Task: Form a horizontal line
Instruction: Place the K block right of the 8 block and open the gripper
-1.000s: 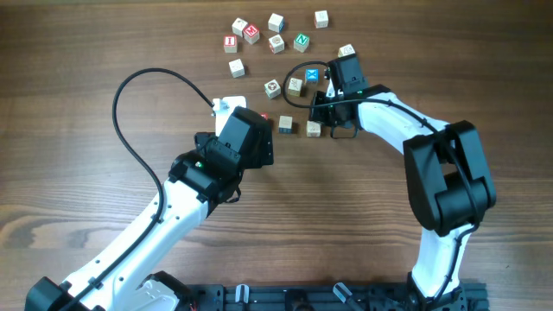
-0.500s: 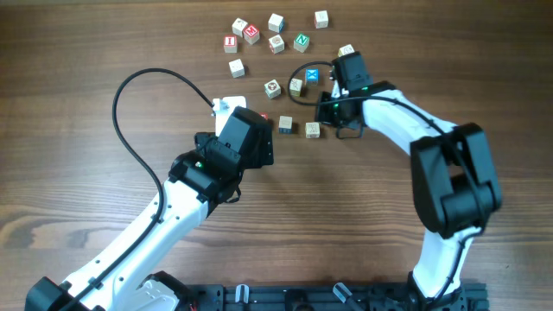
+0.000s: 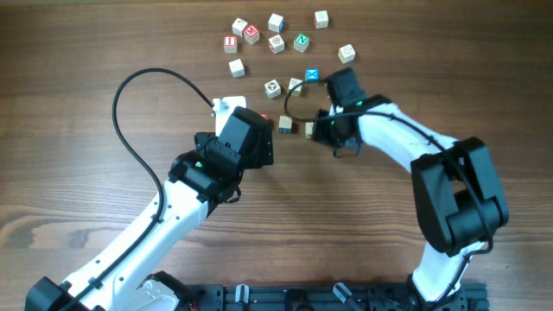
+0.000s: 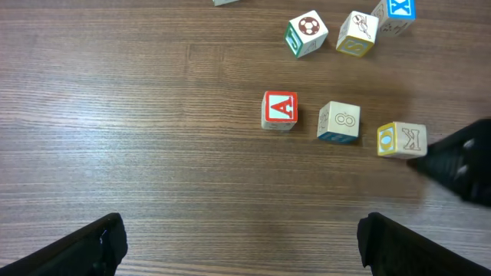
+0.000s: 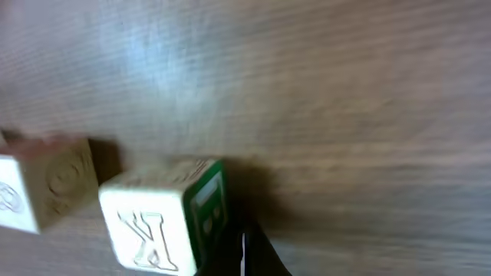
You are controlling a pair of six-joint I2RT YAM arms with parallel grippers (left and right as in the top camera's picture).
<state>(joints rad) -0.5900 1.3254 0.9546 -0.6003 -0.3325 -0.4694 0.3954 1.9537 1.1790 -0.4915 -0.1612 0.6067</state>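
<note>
Wood-grain table lies bare on the near side of the horizontal line in the overhead view; loose cubes crowd its far side. We see the right gripper just beside the line's right end, the left gripper overhanging its left end.

From the left wrist we see the left fingers spread wide and empty, with open table between them and the line: red A cube, middle cube, K cube, set apart.

From the right wrist, the right fingers look pressed together, empty, at the line's K cube; touching or not, we cannot tell.
</note>
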